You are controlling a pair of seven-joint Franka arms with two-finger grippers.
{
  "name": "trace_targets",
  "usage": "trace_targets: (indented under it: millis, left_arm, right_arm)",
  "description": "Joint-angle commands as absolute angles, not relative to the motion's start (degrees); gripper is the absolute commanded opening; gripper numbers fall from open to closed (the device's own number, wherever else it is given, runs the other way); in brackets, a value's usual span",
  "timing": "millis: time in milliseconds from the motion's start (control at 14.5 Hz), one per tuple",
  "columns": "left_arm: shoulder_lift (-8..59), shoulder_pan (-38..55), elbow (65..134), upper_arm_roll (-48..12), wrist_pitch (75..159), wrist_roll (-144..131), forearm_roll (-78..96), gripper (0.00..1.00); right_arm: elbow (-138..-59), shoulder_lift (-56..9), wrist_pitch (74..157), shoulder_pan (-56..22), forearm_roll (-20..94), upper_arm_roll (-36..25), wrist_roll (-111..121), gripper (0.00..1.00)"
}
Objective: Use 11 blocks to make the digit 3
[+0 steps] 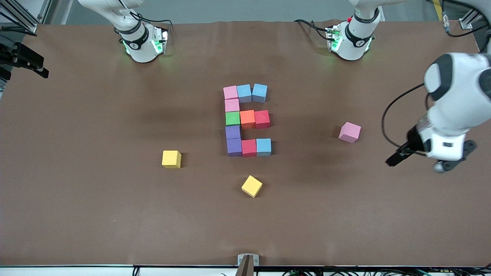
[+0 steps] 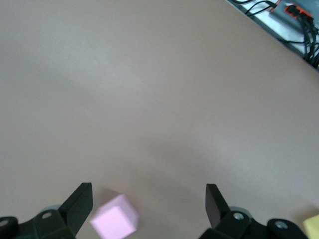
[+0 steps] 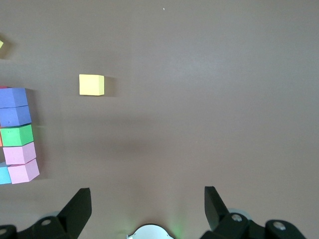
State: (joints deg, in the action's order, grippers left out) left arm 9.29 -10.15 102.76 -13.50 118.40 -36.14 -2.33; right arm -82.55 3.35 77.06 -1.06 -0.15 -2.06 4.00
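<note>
A digit 3 figure [image 1: 247, 119] of touching blocks lies mid-table and reads as an E. Its arm nearest the arm bases is pink [image 1: 231, 92] and two light blue. Its spine runs pink, green [image 1: 232, 118], purple, purple [image 1: 234, 147]. Orange [image 1: 247, 119] and red form the middle arm, red and light blue [image 1: 263, 147] the arm closest to the front camera. My left gripper [image 1: 397, 156] [image 2: 148, 204] hangs open over the table at the left arm's end, beside a loose pink cube [image 1: 349, 132] [image 2: 114, 219] and apart from it. My right gripper [image 3: 148, 206] is open and empty high above the table.
Two yellow cubes [image 1: 171, 159] [image 1: 251, 186] lie loose, nearer to the front camera than the figure. The right wrist view shows one yellow cube [image 3: 91, 84] and the figure's spine [image 3: 16, 135]. Both arm bases [image 1: 142, 42] [image 1: 351, 38] stand along the table's back edge.
</note>
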Motion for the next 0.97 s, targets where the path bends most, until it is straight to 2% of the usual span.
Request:
trace_targets:
  millis: [0, 207, 415, 691, 899]
  left_arm:
    - [2.73, -13.61, 104.69, -14.15, 111.22, -24.66, -1.31, 1.0]
    - [-3.75, -19.84, 103.62, -13.8, 103.65, -5.25, -0.62, 1.0]
    - [-7.55, -21.8, 101.79, -13.71, 98.8, 0.44, 0.09, 1.0]
    - [-4.93, -21.27, 91.51, -14.32, 91.77, -0.35, 0.96, 1.0]
    - [-4.57, -21.62, 89.57, -14.24, 91.49, -0.7, 8.33, 1.0]
  right_arm:
    - [-81.56, 4.22, 76.73, -1.32, 0.35, -1.93, 3.77, 1.0]
    - [-81.48, 4.22, 76.64, -1.14, 0.27, -2.02, 6.23, 1.0]
    - [-81.47, 4.31, 76.55, -1.23, 0.18, -2.02, 6.24, 1.0]
    - [-81.47, 4.22, 76.46, -1.14, 0.0, -2.2, 6.24, 1.0]
    - [-81.56, 4.22, 76.55, -1.14, -0.09, -2.2, 6.15, 1.0]
